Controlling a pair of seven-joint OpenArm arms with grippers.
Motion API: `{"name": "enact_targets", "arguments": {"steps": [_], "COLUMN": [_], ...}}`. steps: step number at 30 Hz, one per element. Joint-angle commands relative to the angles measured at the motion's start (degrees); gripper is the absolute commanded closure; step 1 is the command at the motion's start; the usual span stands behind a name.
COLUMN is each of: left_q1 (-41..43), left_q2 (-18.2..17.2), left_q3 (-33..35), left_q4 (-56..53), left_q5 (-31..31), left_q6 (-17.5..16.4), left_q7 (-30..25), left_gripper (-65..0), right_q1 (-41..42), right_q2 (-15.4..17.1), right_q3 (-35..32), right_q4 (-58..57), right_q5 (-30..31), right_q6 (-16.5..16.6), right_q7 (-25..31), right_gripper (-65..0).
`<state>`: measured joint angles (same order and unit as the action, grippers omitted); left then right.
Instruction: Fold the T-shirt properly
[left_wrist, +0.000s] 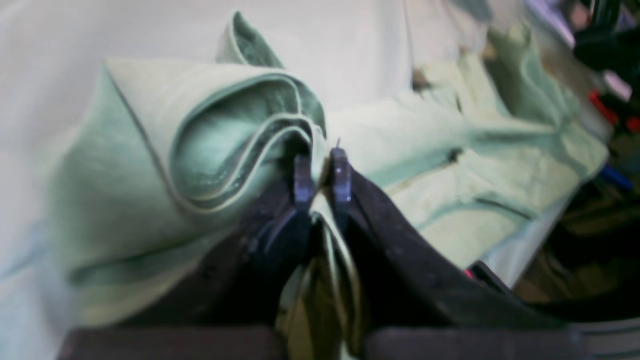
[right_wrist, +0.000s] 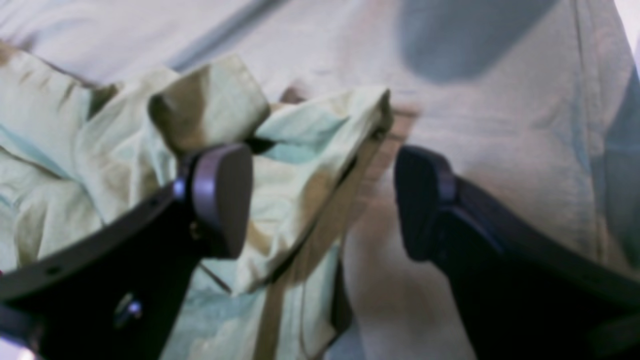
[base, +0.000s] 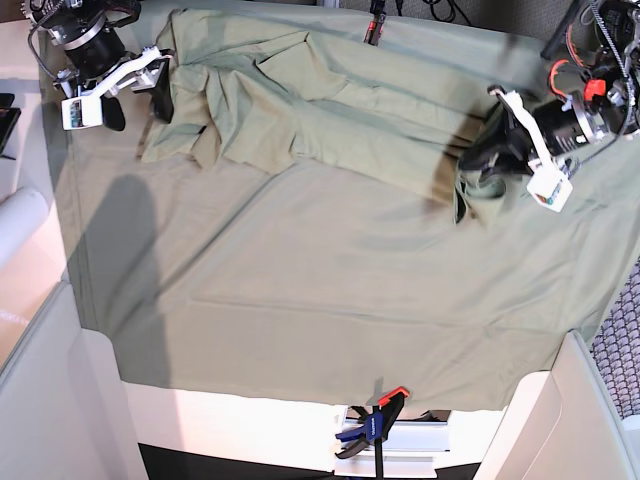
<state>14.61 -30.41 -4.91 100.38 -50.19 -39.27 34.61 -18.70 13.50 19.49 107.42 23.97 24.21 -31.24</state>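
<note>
With the left pincer (left_wrist: 322, 172) pinching the T-shirt (base: 330, 115) and the right pincer (right_wrist: 322, 200) spread, I risk dragging it crooked.

A: Where are the two arms?

B: In the base view, the right arm comes in from the top left corner, its claw (base: 140, 90) pointing toward the middle of the worktop. The left arm comes in from the right edge, its claw (base: 487, 155) pointing left and slightly down.

A: What are the claws doing?

B: The right claw (right_wrist: 322, 200) is spread wide, its two dark fingers well apart and nothing caught between them. The left claw (left_wrist: 322, 172) is pinched nearly closed, gripping a fold of the T-shirt (left_wrist: 200, 150) between its fingertips, with cloth bunched between the fingers.
</note>
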Motion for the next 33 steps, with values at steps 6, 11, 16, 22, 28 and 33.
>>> {"name": "enact_targets", "arguments": {"steps": [6, 11, 16, 22, 28, 33], "left_q1": [-0.5, -0.5, -0.5, -1.4, -4.2, -4.4], "left_q2": [2.2, 4.6, 4.9, 6.8, 9.9, 9.9], "left_q3": [6.6, 7.9, 11.4, 16.2, 16.2, 16.2], "left_q4": [0.9, 0.9, 0.9, 0.9, 0.9, 0.9], "left_q5": [4.3, 4.2, 4.2, 4.2, 4.2, 4.2], "left_q6": [-0.7, -0.7, -0.7, -0.7, -0.7, -0.7], "left_q7": [-4.8, -4.4, -3.5, -3.5, -3.0, -1.4], "left_gripper": [0.0, 0.0, -22.7, -29.5, -29.5, -29.5], "right_q1": [0.2, 0.2, 0.2, -0.3, -0.2, 0.1], "right_q2": [0.6, 0.6, 0.6, 0.6, -2.2, -5.0], "right_q3": [0.4, 1.3, 6.7, 11.7, 9.4, 6.3], "right_q4": [1.1, 1.1, 1.1, 0.6, -4.1, -10.2], "right_q5": [0.5, 0.7, 5.1, 9.7, 12.5, 14.6], "right_q6": [0.0, 0.0, 0.0, 0.1, 0.1, 0.2], "right_q7": [1.9, 1.2, -0.6, -4.8, -5.5, -5.0], "right_gripper": [-44.0, -44.1, -44.1, -44.1, -44.1, -44.1]}}
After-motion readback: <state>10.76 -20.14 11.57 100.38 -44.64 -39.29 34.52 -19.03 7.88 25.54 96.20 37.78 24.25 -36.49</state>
